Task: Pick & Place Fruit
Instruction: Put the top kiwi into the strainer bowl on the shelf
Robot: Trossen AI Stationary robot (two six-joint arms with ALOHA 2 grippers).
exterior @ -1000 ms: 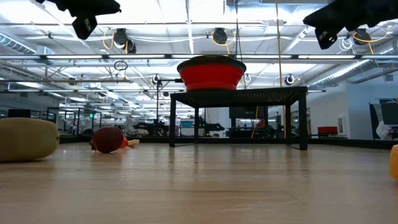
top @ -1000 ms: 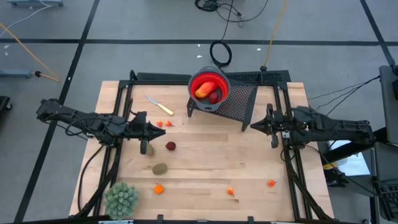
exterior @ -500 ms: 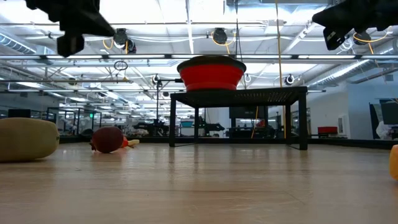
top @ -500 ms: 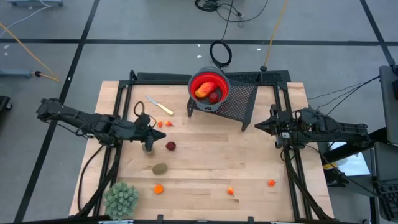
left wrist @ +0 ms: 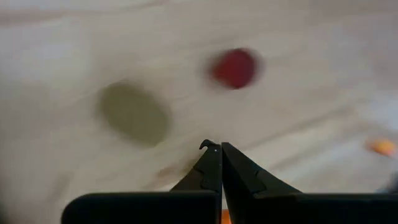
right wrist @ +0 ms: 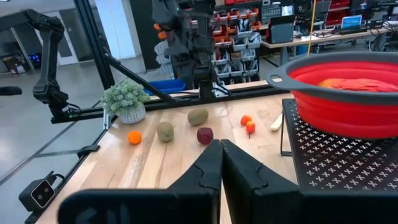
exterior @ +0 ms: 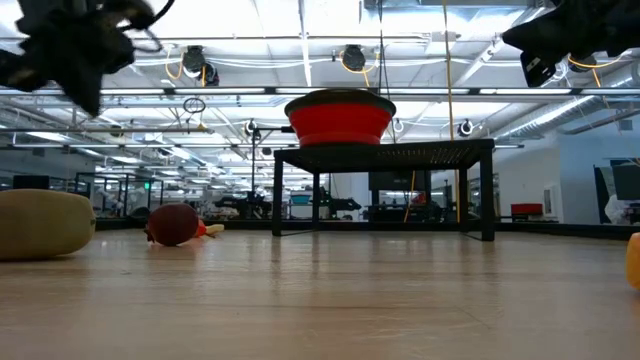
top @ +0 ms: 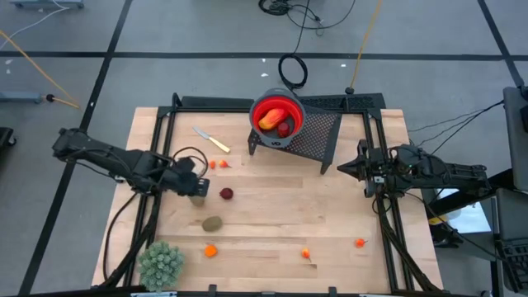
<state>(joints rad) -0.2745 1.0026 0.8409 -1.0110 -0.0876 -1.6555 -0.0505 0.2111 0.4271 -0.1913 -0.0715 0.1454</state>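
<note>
Two dark arms over the pale wooden table (top: 272, 223). We note the left gripper (top: 198, 188) above the left half of the table, its fingers (left wrist: 214, 165) pressed together with nothing between them; it holds nothing. The right gripper (top: 353, 167) hangs near the right edge, beside the black perforated metal stand (top: 318, 136), and its fingers (right wrist: 214, 162) are likewise closed on nothing.

Fruit positions, as we read them from the high view: a dark red round fruit (top: 226, 194) lies on the table just beside the left gripper. One brown kiwi-like oval (top: 213, 223) lies nearer the front edge; the second brown oval (right wrist: 165, 131) shows clearly only from the right wrist, and from above it sits mostly under the left gripper. Small orange pieces (top: 210, 251) are scattered along the front edge and left of centre.

A red round collapsible bowl (top: 276, 113) sits on the stand at the back edge and holds an orange-red long fruit (top: 269, 122) and another dark red fruit (top: 285, 128).
</note>
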